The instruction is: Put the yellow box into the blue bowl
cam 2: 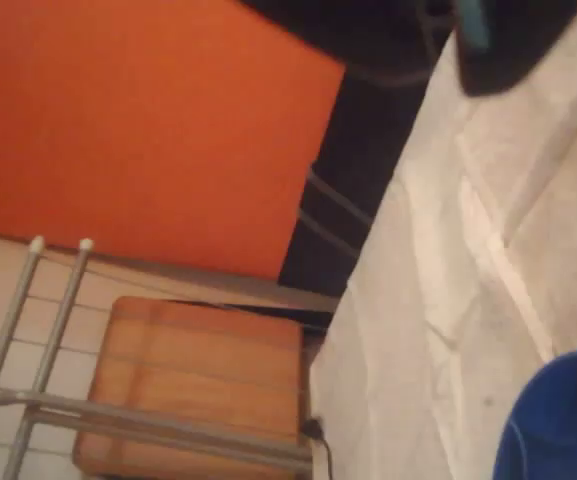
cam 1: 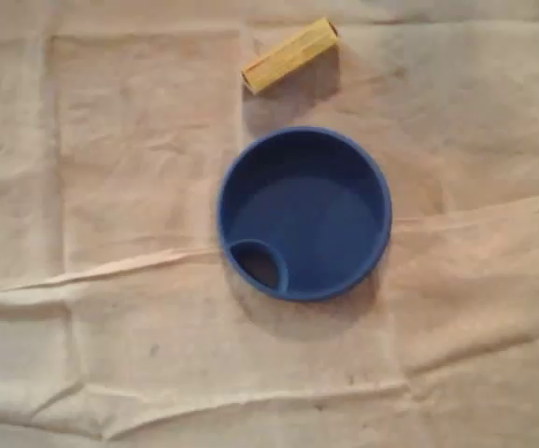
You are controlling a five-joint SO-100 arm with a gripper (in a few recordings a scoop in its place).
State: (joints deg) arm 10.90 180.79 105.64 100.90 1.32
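The yellow box (cam 1: 290, 55), a long narrow block, lies tilted on the pale cloth near the top edge of the overhead view. Just below it stands the round blue bowl (cam 1: 304, 213), with a small round inset at its lower left and nothing inside. In the wrist view, a slice of the blue bowl (cam 2: 563, 420) shows at the bottom right corner. A dark blurred part with a teal bit (cam 2: 508, 45) hangs at the top right edge there. It looks like part of my gripper, and its jaws cannot be made out.
The wrinkled cloth (cam 1: 110, 233) covers the whole table. In the wrist view the table edge (cam 2: 368, 300) runs diagonally. Beyond it are an orange wall (cam 2: 138, 120), a wooden stool (cam 2: 198, 380) and a metal rack (cam 2: 38, 400).
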